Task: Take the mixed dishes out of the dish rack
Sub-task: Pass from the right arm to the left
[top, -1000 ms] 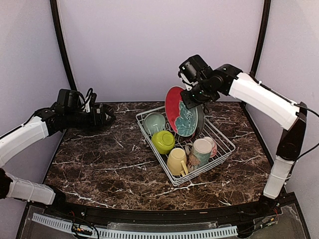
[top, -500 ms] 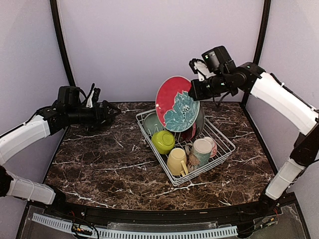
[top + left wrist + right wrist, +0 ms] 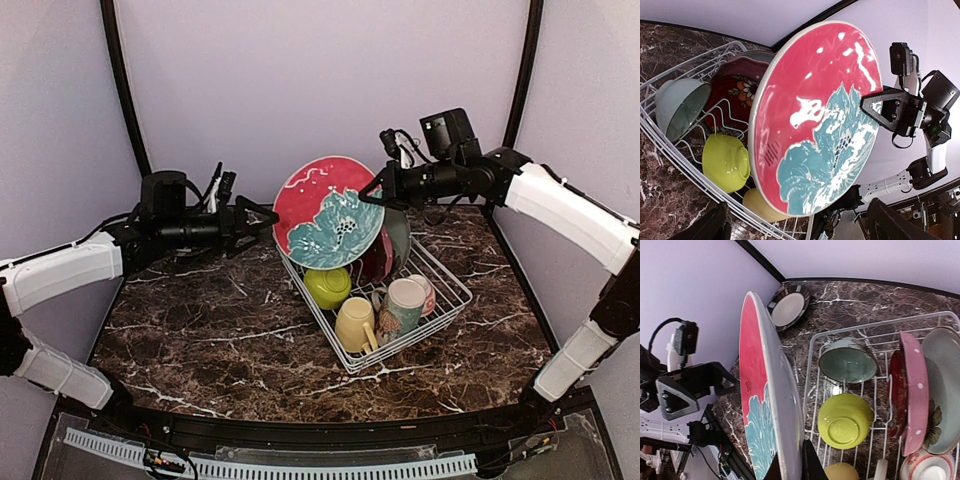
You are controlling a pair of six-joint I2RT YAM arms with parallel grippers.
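My right gripper (image 3: 381,192) is shut on the right rim of a red plate with a teal flower (image 3: 328,212) and holds it tilted in the air over the back left of the white wire dish rack (image 3: 456,291). In the right wrist view the rim (image 3: 771,390) runs between the fingertips (image 3: 810,466). My left gripper (image 3: 262,215) is open and empty, just left of the plate's rim; the plate (image 3: 815,120) fills its view. The rack holds a lime bowl (image 3: 327,285), a teal bowl (image 3: 847,360), a yellow mug (image 3: 355,323), a cream patterned mug (image 3: 404,303) and several upright plates (image 3: 912,390).
A dark-rimmed plate (image 3: 787,307) lies on the marble table (image 3: 220,330) left of the rack, at the table's back left. A dark red flowered plate (image 3: 737,95) and a pale green plate (image 3: 940,390) stand at the rack's back. Purple walls close in the back and sides.
My right gripper has lifted the red plate out of the rack and swung it left and up. My left gripper has moved right, up to the plate's left rim.
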